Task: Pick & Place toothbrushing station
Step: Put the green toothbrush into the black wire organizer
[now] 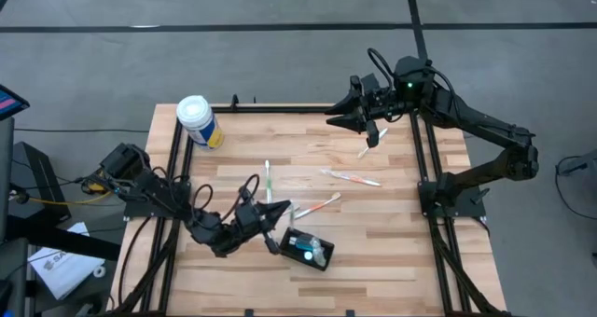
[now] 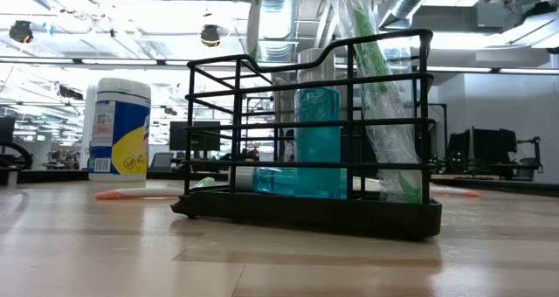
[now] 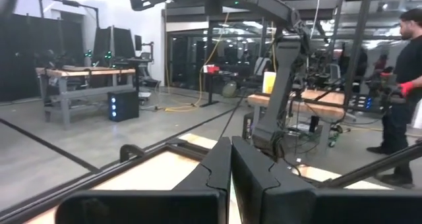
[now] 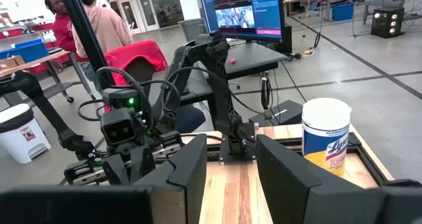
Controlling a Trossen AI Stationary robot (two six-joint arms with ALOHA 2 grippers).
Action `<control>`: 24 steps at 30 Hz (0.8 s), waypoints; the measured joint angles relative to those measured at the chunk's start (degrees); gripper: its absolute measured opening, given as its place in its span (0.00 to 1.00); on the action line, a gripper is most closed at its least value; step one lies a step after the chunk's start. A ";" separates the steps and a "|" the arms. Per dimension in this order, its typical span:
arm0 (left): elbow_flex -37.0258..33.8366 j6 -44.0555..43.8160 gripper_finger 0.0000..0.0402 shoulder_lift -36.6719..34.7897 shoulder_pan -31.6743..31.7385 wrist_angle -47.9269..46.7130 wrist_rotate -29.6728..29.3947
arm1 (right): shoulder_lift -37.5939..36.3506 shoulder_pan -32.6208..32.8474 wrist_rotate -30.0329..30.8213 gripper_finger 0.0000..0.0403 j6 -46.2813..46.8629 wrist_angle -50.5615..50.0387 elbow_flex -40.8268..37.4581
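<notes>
The toothbrushing station (image 1: 306,249) is a small black wire holder standing on its base near the table's front, with a teal bottle (image 2: 319,140) and a wrapped toothbrush (image 2: 384,113) in it. My left gripper (image 1: 283,209) is shut and empty, just on the far left of the station and pointing toward the table's right; its closed fingers show in the left wrist view (image 3: 231,168). My right gripper (image 1: 336,118) is open and empty at the far right of the table, pointing left, as its wrist view (image 4: 231,158) also shows.
A white-lidded canister (image 1: 199,121) with a blue-yellow label stands at the far left corner. Loose toothbrushes lie mid-table: one (image 1: 268,182), one (image 1: 351,177) and one (image 1: 322,205), and another lies near my right gripper (image 1: 368,147). A black frame (image 1: 424,158) borders the table.
</notes>
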 joint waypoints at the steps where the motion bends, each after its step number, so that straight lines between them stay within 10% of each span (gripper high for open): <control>1: 0.00 0.10 0.00 0.00 -0.16 -0.28 -0.46 | 0.00 0.00 0.00 0.30 0.00 0.00 0.00; 24: -6.56 -12.40 0.00 6.18 -0.65 -1.23 2.40 | 0.00 0.79 -0.04 0.30 -2.92 -2.14 0.00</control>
